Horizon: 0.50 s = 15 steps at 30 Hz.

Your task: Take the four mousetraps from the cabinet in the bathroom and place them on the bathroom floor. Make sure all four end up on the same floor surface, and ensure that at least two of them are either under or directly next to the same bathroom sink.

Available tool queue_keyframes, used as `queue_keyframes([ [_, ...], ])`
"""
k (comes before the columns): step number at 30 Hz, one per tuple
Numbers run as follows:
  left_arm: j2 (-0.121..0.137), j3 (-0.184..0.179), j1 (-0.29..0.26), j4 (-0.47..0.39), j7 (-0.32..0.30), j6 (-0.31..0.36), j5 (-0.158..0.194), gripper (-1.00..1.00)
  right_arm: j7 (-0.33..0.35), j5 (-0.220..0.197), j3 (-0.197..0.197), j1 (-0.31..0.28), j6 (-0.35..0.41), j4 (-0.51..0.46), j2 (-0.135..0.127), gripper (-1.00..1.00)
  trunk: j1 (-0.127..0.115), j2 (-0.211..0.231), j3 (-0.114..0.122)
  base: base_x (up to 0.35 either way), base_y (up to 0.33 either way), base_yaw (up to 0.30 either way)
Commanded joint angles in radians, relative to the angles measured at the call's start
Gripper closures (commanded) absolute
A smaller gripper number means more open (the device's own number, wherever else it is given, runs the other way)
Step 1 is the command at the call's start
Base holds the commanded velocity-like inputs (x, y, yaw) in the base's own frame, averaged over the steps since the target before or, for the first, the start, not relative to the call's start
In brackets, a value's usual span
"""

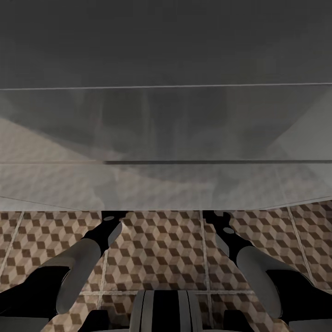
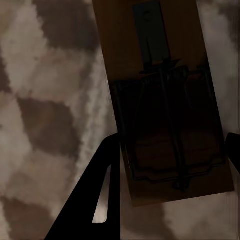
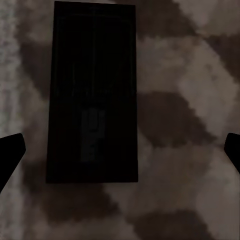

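A brown wooden mousetrap (image 2: pixel 150 50) with a dark wire frame sits between the fingers of my left gripper (image 2: pixel 172 155), which is shut on it just above the cube-patterned bathroom floor (image 2: pixel 45 125). A second mousetrap (image 3: pixel 92 100), dark in shadow, lies flat on the floor (image 3: pixel 190 75). My right gripper (image 3: pixel 125 150) hangs open over it, fingertips wide apart and touching nothing. In the head view both forearms (image 1: pixel 99 240) (image 1: pixel 230 242) reach forward over the tiles (image 1: pixel 157 249), and their grippers are hidden beneath a pale overhanging body. The cabinet and sink basin are out of view.
A broad pale grey, half-transparent-looking body (image 1: pixel 166 184) overhangs the far floor across the whole width of the head view, with a dark grey wall (image 1: pixel 166 41) above it. My own trunk (image 1: pixel 166 311) is at the near edge.
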Motion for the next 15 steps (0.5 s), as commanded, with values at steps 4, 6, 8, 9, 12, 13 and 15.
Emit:
queue_keyframes([
  [4,0.000,0.001,0.000,0.002,-0.003,-0.003,0.004,1.00,-0.002,0.001,-0.004,0.000,-0.004,0.001,0.001,-1.00,0.000,0.000,0.000,0.000,0.000,0.000],
  [6,0.000,0.002,0.000,0.002,-0.004,-0.003,0.004,1.00,-0.002,0.001,-0.004,0.000,-0.004,0.001,0.001,-1.00,0.000,0.000,0.000,0.000,0.000,0.000],
  [8,0.000,0.002,-0.001,0.002,-0.005,-0.004,0.004,1.00,-0.002,0.001,-0.004,0.000,-0.004,0.001,0.001,-1.00,0.000,0.000,0.000,0.000,0.000,0.000],
  [9,0.000,0.002,-0.001,0.002,-0.005,-0.004,0.004,1.00,-0.002,0.001,-0.004,0.000,-0.004,0.001,0.001,-1.00,0.000,0.000,0.000,0.000,0.000,0.000],
  [12,0.000,0.002,0.000,0.002,-0.005,-0.004,0.004,1.00,-0.002,0.001,-0.004,0.000,-0.004,0.001,0.001,-1.00,0.000,0.000,0.000,0.000,0.000,0.000],
  [13,0.000,0.002,0.000,0.002,-0.005,-0.004,0.004,1.00,-0.002,0.001,-0.004,0.000,-0.004,0.001,0.001,-1.00,0.000,0.000,0.000,0.000,0.000,0.000],
  [15,0.000,0.002,0.000,0.003,-0.005,-0.003,0.004,1.00,-0.002,0.001,-0.004,0.000,-0.004,0.001,0.001,-1.00,0.000,0.000,0.000,0.000,0.000,0.000],
])
